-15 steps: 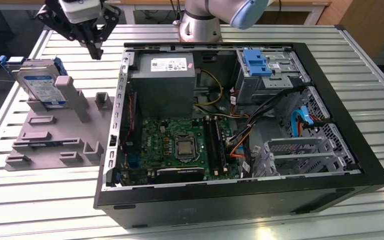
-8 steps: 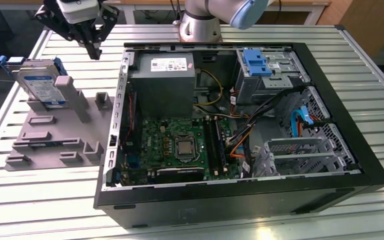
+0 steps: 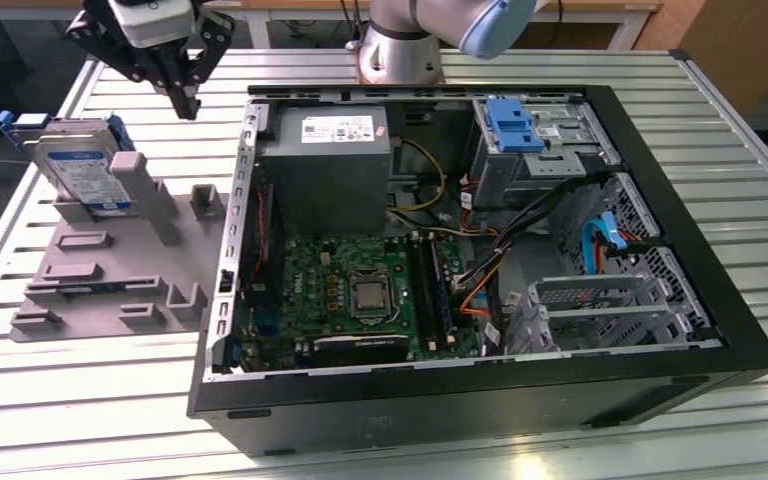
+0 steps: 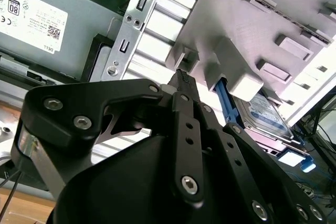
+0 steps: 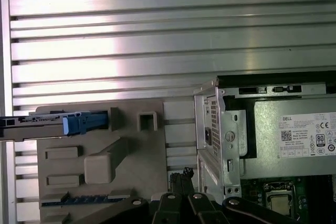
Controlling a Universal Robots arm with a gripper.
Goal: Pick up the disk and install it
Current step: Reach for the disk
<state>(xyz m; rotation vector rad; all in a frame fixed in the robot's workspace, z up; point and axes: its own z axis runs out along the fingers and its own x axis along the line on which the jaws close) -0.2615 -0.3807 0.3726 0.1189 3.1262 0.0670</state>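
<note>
Bench scene, viewed from beside the slatted metal table (image 3: 77, 420). The black gripper (image 3: 187, 108) hangs at about eleven o'clock in the exterior view. It is above bare slats, between the grey holder (image 3: 104, 270) and the open computer case (image 3: 491, 405). Its fingers (image 4: 185, 124) are drawn fully together, the tips meeting in one point with nothing between them. Both wrist views show the same closed, empty tips.

The disk (image 3: 77, 170) sits at nine to ten o'clock in the exterior view. It stands on edge in the holder, tilted back, with a grey upright post of the holder in front of it. Its white-and-blue label faces the camera, and blue rails run along its sides. The gripper lies toward two o'clock from the disk, near it but clearly apart, touching neither disk nor holder. In the first wrist view the disk (image 5: 31, 128) appears edge-on, with a blue rail end beside a raised block of the holder.

The case fills the middle of the exterior view and runs out toward three o'clock, its side panel off. Inside, a grey power-supply box (image 3: 328, 165) with a white sticker lies at twelve o'clock. A green circuit board (image 3: 344, 290) lies toward six o'clock of that box. A bare blue bracket (image 3: 515, 125) sits in the drive bay at one o'clock. The arm's base (image 3: 398, 50) stands on the table just behind the case, at twelve o'clock.
</note>
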